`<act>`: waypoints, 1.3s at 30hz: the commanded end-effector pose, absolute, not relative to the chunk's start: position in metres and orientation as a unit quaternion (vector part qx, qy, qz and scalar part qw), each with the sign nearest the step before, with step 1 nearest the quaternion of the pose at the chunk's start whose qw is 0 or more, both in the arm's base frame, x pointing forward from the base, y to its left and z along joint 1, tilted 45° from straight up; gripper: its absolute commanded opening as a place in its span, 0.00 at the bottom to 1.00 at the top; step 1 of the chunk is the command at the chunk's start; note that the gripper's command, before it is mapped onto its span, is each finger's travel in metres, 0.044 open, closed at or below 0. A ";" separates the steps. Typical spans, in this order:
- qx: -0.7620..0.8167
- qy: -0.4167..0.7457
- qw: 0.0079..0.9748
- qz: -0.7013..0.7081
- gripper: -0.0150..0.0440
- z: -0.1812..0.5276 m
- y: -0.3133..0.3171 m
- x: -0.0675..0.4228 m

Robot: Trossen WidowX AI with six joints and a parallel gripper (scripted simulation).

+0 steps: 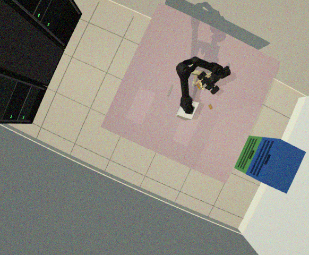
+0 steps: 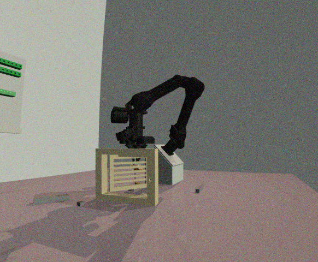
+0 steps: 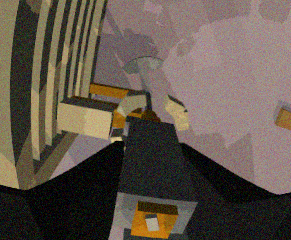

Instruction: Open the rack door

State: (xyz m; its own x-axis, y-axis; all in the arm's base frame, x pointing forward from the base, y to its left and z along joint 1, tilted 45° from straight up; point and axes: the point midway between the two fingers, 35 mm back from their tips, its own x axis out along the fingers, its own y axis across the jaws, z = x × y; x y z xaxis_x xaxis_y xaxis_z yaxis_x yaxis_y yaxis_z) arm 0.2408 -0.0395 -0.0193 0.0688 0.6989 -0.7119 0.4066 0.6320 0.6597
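The rack frame (image 2: pixel 153 174) stands upright on the table. Its slatted door (image 2: pixel 129 172) (image 3: pixel 45 85) is partly open, angled out of the frame towards the arm's side; the exact angle is hard to tell. The orange handle (image 3: pixel 119 119) (image 1: pixel 199 86) is at the door's free edge, mostly hidden by fingers and gripper body. My gripper (image 3: pixel 149 151) (image 1: pixel 200 84) is shut on the handle, with the slats to its left in the wrist view. In the exterior view the fingers show only in part behind the slats. How far the handle is turned is not clear.
A small orange block (image 1: pixel 210 106) (image 3: pixel 288 120) lies near the white arm base (image 1: pixel 194 111) (image 2: pixel 177 173). A thin grey bar (image 1: pixel 170 90) (image 2: pixel 198 190) lies beyond the base's other side. A long grey block (image 2: pixel 50 198) and a small dark block (image 2: pixel 80 203) lie near the frame.
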 end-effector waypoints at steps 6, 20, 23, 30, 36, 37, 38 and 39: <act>0.364 0.661 0.633 0.171 0.28 -0.033 -0.052 0.239; 0.294 0.639 0.669 0.240 0.28 -0.053 -0.073 0.239; 0.278 0.633 0.676 0.256 0.28 -0.058 -0.078 0.240; 0.237 0.617 0.691 0.292 0.28 -0.069 -0.089 0.243; 0.202 0.602 0.702 0.322 0.28 -0.077 -0.099 0.248; 0.196 0.599 0.704 0.327 0.28 -0.079 -0.100 0.249; 0.190 0.596 0.706 0.332 0.28 -0.080 -0.102 0.250; 0.184 0.594 0.707 0.337 0.28 -0.082 -0.104 0.251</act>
State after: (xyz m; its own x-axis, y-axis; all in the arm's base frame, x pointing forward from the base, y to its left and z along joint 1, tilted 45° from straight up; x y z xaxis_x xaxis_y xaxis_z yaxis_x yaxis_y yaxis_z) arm 0.2463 -0.0982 -0.0753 0.0739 0.6953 -0.7150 -0.1894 0.7137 0.6744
